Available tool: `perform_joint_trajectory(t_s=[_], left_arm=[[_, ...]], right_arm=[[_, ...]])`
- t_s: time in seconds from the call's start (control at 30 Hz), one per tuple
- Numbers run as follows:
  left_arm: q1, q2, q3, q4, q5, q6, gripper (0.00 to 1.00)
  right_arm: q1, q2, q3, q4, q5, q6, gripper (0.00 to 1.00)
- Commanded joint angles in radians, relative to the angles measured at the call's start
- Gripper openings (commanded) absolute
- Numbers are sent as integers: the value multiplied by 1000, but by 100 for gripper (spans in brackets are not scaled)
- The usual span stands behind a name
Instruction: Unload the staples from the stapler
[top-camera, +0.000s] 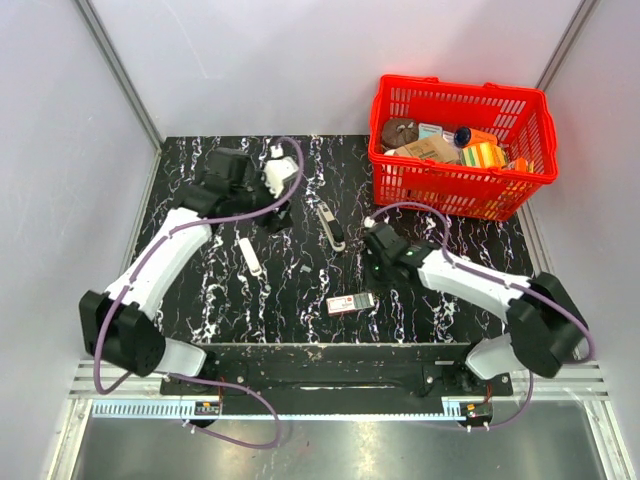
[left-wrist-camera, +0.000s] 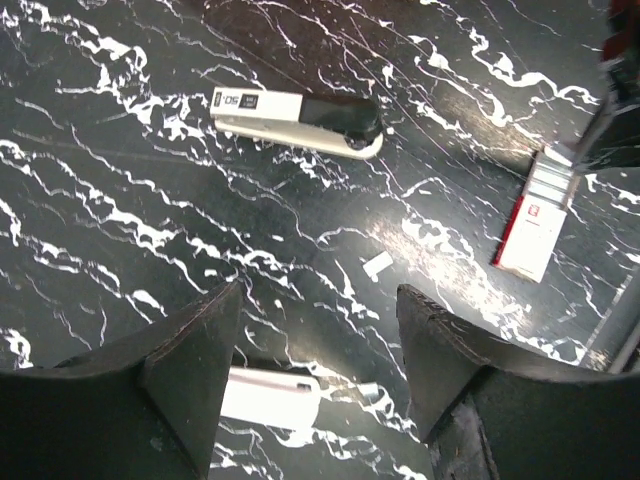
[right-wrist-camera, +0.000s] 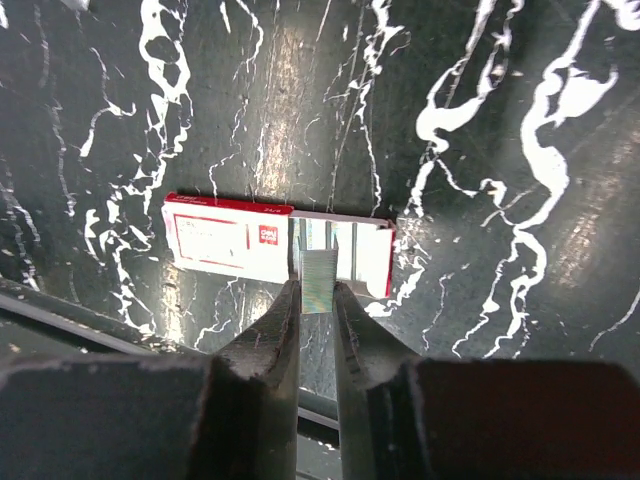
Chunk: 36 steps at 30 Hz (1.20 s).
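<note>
The stapler lies closed on the black marbled table, between the two arms; it also shows in the left wrist view. My left gripper is open and empty, hovering left of the stapler and over a slim white bar. My right gripper is shut on a short strip of staples. It holds the strip just over the open end of a small red-and-white staple box.
The white bar lies left of centre and the staple box sits near the front edge. A small pale scrap lies between them. A red basket of assorted items stands at the back right.
</note>
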<state>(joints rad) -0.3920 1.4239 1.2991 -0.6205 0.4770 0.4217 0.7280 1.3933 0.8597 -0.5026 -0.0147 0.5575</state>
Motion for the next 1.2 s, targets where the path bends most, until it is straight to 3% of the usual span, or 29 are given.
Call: perform_joint_trajectory(t_s=[0.0, 0.27, 0.37, 1.17], left_arm=[[76, -69, -41, -122, 144, 20, 68], [130, -135, -144, -128, 163, 20, 68], [131, -137, -144, -128, 172, 12, 68], [131, -114, -153, -122, 187, 2, 68]], right_arm=[[69, 91, 74, -54, 87, -27, 1], [113, 151, 124, -106, 121, -15, 1], [120, 170, 133, -113, 121, -11, 6], [162, 246, 171, -139, 128, -22, 13]])
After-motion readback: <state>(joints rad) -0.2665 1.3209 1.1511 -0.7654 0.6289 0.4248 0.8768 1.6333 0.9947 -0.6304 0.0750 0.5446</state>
